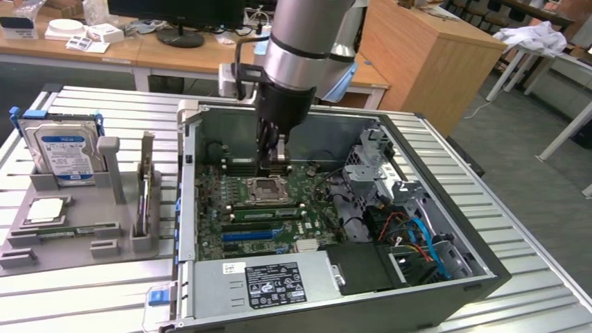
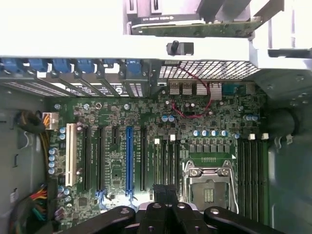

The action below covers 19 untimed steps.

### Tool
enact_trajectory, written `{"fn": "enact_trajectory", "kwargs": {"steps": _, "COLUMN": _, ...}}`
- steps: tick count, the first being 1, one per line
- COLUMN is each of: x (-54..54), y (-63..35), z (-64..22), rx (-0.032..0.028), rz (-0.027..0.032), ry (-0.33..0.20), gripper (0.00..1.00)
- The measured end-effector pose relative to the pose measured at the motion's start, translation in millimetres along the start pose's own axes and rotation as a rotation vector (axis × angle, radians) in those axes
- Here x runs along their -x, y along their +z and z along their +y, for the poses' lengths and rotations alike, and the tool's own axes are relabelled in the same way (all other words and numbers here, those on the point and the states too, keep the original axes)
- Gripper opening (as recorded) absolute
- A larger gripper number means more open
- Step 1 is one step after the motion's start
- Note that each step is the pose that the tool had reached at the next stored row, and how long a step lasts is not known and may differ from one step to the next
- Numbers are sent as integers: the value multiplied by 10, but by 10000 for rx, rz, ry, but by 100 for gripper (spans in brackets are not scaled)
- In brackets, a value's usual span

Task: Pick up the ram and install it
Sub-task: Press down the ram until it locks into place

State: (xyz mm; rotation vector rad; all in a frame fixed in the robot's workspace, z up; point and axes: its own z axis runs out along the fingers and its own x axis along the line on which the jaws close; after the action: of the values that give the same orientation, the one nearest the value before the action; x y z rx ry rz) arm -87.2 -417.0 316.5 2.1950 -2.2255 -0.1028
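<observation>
- The open computer case [image 1: 190, 208] lies on a slatted metal table [image 1: 518, 229]. Its walls rise on all sides of the motherboard [image 1: 277, 208], so the only free way in is from above.
- The arm reaches straight down into the case. The gripper [image 1: 277, 161] hangs over the ram slots on the 6 o'clock side of the CPU socket [image 1: 268, 189], well above the board.
- The gripper is shut and holds nothing.
- In the exterior view a grey holder [image 1: 107, 166] stands at 9 o'clock from the case, apart from it.
- The ram [image 1: 74, 229] appears to lie flat as a green strip in the holder's 6 o'clock part, well apart from the gripper.
- The holder also carries one hard drive [image 1: 63, 149] with a blue label and one upright card [image 1: 145, 184].
- The wrist view shows the gripper [image 2: 165, 197] well above the board, with the CPU socket [image 2: 208, 187] just beside it.
- It also shows one white slot [image 2: 68, 153] and a red wire [image 2: 195, 105], which the exterior view leaves unclear.
- The exterior view alone takes in the power supply [image 1: 263, 281] at the case's 6 o'clock end.
</observation>
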Motion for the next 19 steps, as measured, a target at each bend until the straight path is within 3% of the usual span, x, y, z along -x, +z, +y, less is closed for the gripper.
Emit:
{"fn": "enact_trajectory", "kwargs": {"steps": 15, "x": 10, "y": -273, "z": 16, "rx": 0, "rz": 46, "ry": 2, "gripper": 11}}
{"fn": "enact_trajectory", "kwargs": {"steps": 19, "x": 11, "y": -295, "z": 17, "rx": -3, "rz": 56, "ry": 4, "gripper": 11}}
